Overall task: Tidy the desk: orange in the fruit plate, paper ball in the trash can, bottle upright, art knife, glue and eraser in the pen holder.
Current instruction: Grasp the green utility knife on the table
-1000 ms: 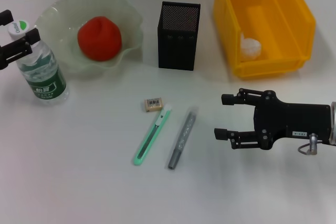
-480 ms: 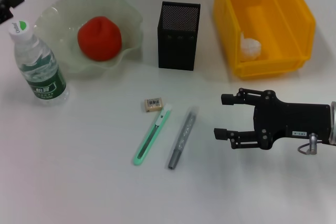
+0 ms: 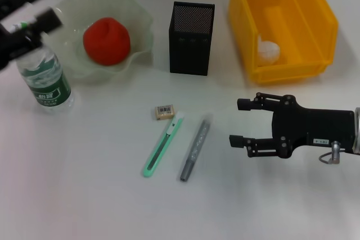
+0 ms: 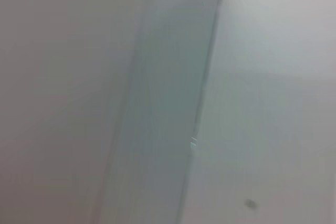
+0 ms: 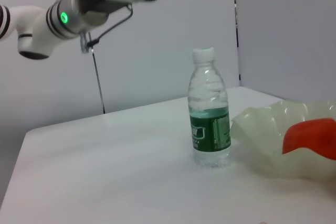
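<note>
Head cam first. My left gripper was a motion-blurred smear up at the far left, above the bottle, so I couldn't tell if its fingers were spread or closed. The bottle stood upright beside the fruit plate; its green label had print on it, but I couldn't read any of it. The orange sat in the plate. The pen holder stood in the middle with nothing visible inside through the mesh. The paper ball lay in the yellow trash can, whose far end was cut off by the frame. The eraser, art knife and glue lay together on the desk; the eraser had a barcode-like sticker, unreadable. My right gripper hung just right of the glue, fingers spread, holding nothing.

Left wrist cam: just pale grey blur, nothing identifiable.

Right wrist cam: bottle upright, green label illegible, and the plate and orange cut off at the edge. The left arm hung high above it, the gripper's state hard to make out.
</note>
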Robot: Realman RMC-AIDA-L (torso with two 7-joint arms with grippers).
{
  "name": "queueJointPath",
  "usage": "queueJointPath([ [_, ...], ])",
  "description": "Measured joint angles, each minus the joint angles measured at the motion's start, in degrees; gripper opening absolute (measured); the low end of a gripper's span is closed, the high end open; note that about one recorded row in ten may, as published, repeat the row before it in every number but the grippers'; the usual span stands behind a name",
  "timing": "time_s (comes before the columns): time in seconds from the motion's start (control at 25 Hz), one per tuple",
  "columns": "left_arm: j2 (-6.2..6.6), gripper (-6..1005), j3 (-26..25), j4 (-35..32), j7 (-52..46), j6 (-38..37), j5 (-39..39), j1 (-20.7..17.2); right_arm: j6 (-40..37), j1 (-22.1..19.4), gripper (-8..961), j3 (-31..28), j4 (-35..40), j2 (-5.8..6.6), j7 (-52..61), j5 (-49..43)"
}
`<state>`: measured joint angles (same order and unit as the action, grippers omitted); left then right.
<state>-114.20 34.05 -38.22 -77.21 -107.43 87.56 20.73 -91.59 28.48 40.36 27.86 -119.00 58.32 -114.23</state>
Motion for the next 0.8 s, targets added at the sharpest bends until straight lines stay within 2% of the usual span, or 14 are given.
queueJointPath([
  [0.08, 0.00, 799, 4.84, 1.75, 2.29, 0.52, 0.39, -0.04, 0.00, 0.00, 816, -0.02, 0.00, 0.00, 0.06, 0.78],
  [0.2, 0.01, 798, 7.11, 3.20, 4.79, 1.01, 3.24, 0.02, 0.00, 0.03, 816, -0.02, 0.00, 0.00, 0.85, 1.06],
  [0.36, -0.84, 798, 7.21, 7.65, 12.07, 4.24, 11.70, 0.09, 0.00, 0.83, 816, -0.02, 0.00, 0.01, 1.93, 1.12],
  [0.6, -1.06, 799, 7.25, 12.32, 16.67, 10.85, 15.22, -0.02, -0.16, 2.16, 816, -0.01, 0.13, 0.32, 4.39, 1.12],
  [0.8, -2.53, 799, 7.29, 13.52, 19.84, 13.61, 20.13, 0.33, -0.26, 3.28, 816, 0.43, 0.27, 0.45, 5.77, 1.12],
])
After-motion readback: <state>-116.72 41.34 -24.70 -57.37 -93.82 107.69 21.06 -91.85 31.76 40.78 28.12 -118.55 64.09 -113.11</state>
